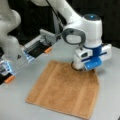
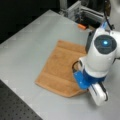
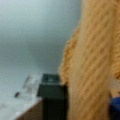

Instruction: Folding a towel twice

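Grey table (image 1: 50,110) beneath everything, dark backdrop at 12 o'clock; one towel (image 1: 62,91), lying flat and unfolded mid-table in both front views; one gripper (image 1: 83,67), down on the towel's corner at about 1 o'clock, cloth filling the wrist view beside a finger (image 3: 51,92); corner pinched, not released; likely slip if only a few loops caught, or corner dragged and bunched; two orange stubs (image 1: 48,50) at 10 o'clock

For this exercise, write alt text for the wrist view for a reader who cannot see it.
Orange-brown ribbed terry of the towel fills the right half, hanging very close to the camera. A dark gripper finger stands at the bottom centre against the grey table.
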{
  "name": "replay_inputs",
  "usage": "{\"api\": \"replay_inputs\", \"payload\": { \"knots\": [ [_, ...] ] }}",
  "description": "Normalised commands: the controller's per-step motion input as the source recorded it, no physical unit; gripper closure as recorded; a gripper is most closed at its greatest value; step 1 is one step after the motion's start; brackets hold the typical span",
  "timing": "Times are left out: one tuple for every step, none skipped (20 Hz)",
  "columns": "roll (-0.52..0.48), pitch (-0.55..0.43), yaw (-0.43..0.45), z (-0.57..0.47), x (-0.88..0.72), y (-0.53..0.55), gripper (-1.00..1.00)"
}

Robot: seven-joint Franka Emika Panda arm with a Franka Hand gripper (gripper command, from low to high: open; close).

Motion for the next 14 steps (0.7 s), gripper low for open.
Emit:
{"api": "replay_inputs", "payload": {
  "knots": [
    [0.211,-0.135,-0.183,-0.09,-0.61,-0.18,1.00],
    [0.230,-0.131,-0.186,-0.10,-0.64,-0.16,1.00],
    [0.237,-0.128,-0.225,-0.12,-0.66,-0.16,1.00],
    [0.238,-0.134,-0.237,-0.14,-0.71,-0.17,1.00],
    [0.246,-0.146,-0.245,-0.16,-0.78,-0.20,1.00],
    [0.240,-0.160,-0.234,-0.17,-0.78,-0.21,1.00],
    [0.228,-0.172,-0.213,-0.18,-0.75,-0.22,1.00],
    [0.206,-0.188,-0.252,-0.16,-0.73,-0.25,1.00],
    [0.195,-0.194,-0.250,-0.14,-0.73,-0.30,1.00],
    [0.186,-0.205,-0.234,-0.12,-0.70,-0.32,1.00],
    [0.175,-0.193,-0.221,-0.09,-0.69,-0.36,1.00],
    [0.172,-0.183,-0.193,-0.06,-0.71,-0.42,1.00],
    [0.169,-0.184,-0.173,-0.04,-0.68,-0.43,1.00],
    [0.170,-0.176,-0.147,-0.03,-0.67,-0.45,1.00]
  ]
}}
